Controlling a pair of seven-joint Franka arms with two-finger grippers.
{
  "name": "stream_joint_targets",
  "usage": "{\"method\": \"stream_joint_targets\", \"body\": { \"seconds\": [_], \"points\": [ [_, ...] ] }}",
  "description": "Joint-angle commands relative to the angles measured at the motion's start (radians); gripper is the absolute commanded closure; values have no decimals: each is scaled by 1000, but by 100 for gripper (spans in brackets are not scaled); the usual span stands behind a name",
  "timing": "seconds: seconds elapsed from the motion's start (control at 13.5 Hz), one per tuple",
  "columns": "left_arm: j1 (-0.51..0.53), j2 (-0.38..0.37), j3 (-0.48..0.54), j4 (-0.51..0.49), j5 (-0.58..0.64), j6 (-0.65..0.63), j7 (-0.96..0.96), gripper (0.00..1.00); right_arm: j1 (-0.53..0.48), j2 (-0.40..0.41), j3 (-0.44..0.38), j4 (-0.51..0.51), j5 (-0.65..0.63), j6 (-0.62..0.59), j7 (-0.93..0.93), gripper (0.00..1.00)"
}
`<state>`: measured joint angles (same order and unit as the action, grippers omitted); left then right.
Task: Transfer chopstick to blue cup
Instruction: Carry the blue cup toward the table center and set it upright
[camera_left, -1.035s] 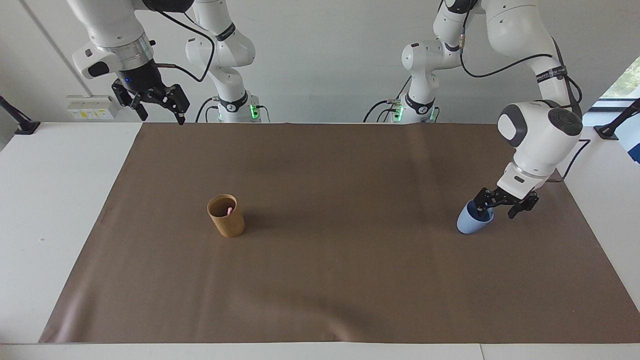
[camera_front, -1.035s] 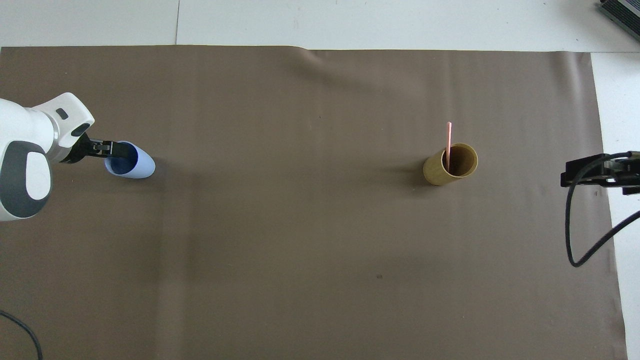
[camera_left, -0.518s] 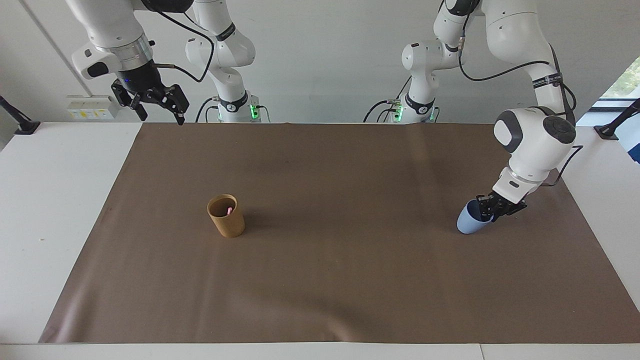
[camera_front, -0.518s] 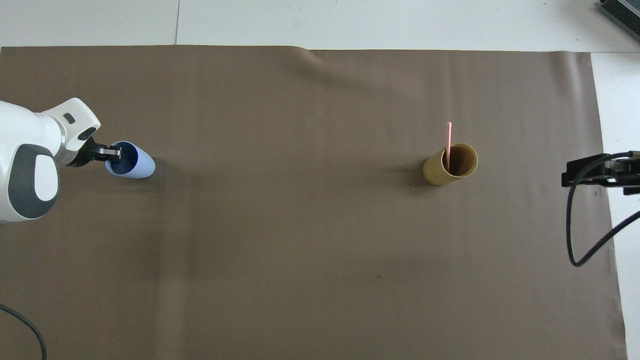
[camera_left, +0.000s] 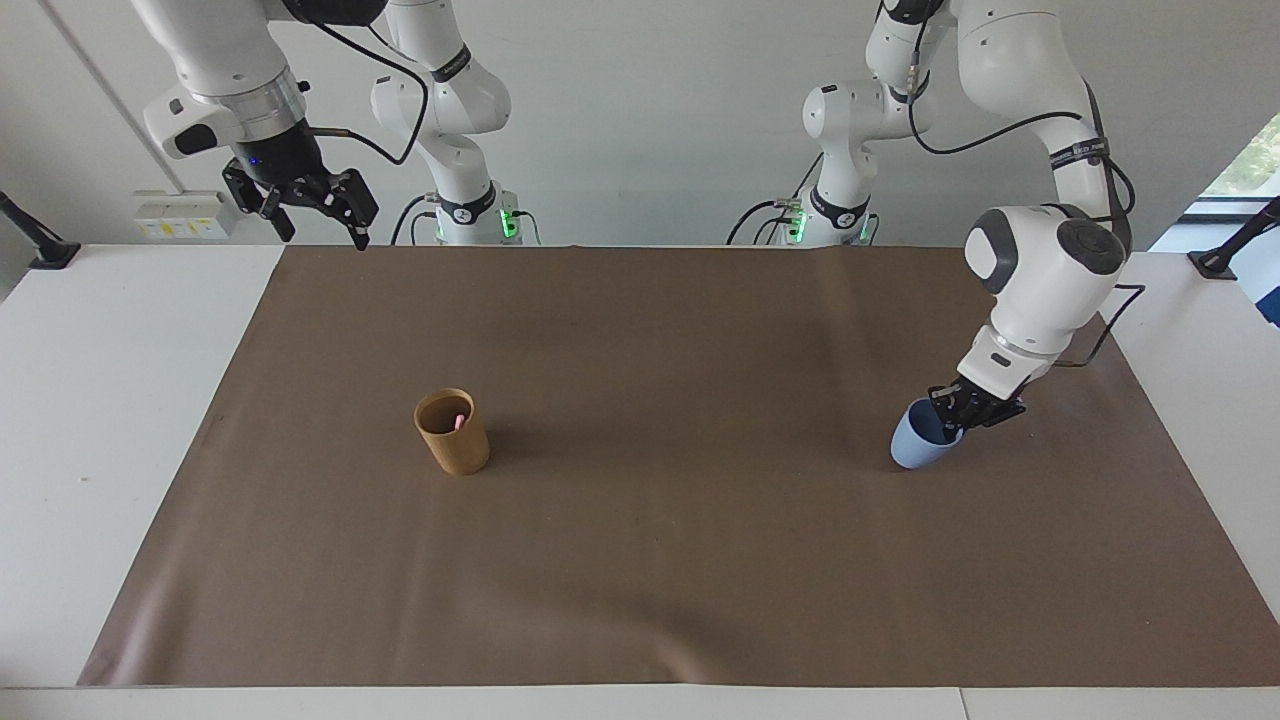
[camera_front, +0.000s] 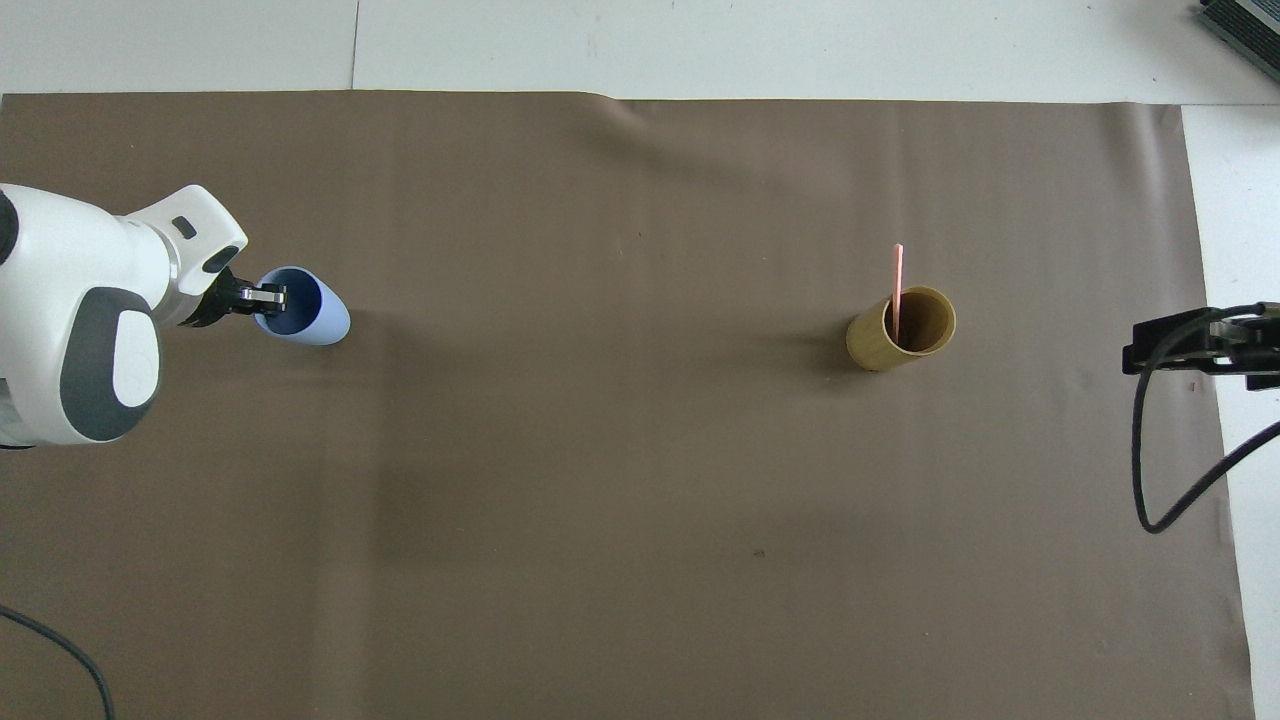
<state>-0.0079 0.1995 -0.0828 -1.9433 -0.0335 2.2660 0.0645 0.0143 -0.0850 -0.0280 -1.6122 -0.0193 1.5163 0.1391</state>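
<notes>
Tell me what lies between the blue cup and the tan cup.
Nothing: only bare brown mat lies between the blue cup and the tan cup, plainest in the overhead view.

2 views. Facing view: high camera across the desk (camera_left: 60, 420), looking at the robots and down; arm bases at 12 o'clock, whole brown mat (camera_left: 660, 560) in frame, set well back. Overhead view: camera high above the robots' end, looking forward and steeply down; arms enter from 9 and 3 o'clock; closer, mat (camera_front: 640, 480) fills the frame. Views are half a turn apart. Shared: the mat, blue cup (camera_left: 915, 442) (camera_front: 318, 312), tan cup (camera_left: 453, 432) (camera_front: 890, 340).
</notes>
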Motion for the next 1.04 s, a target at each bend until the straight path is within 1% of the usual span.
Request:
{"method": "stream_joint_targets", "body": {
  "seconds": [0.0, 0.22, 0.3, 0.44, 0.74, 0.81, 0.96],
  "points": [
    [-134, -15, 14, -2, -3, -16, -147, 100, -13, -30, 7, -29, 6, -19, -29, 0],
    [-306, -29, 14, -5, -3, -13, -365, 100, -10, -30, 8, -29, 6, -18, -29, 0],
    [-364, -23, 14, -6, -2, -13, -432, 100, -10, -30, 8, -29, 6, -18, -29, 0],
    [-444, -12, 14, -11, 1, 7, -532, 100, -13, -30, 8, -31, 7, -18, -32, 0],
    [-559, -8, 14, -11, 1, 27, -612, 100, -13, -30, 8, -31, 16, -2, -53, 0],
    [-582, 20, 14, -11, 1, 47, -632, 100, -13, -30, 8, -32, 16, 11, -76, 0],
    [-593, 28, 9, -14, 1, 84, -634, 100, -13, -29, 8, -34, 18, 57, -104, 0]
  ]
}}
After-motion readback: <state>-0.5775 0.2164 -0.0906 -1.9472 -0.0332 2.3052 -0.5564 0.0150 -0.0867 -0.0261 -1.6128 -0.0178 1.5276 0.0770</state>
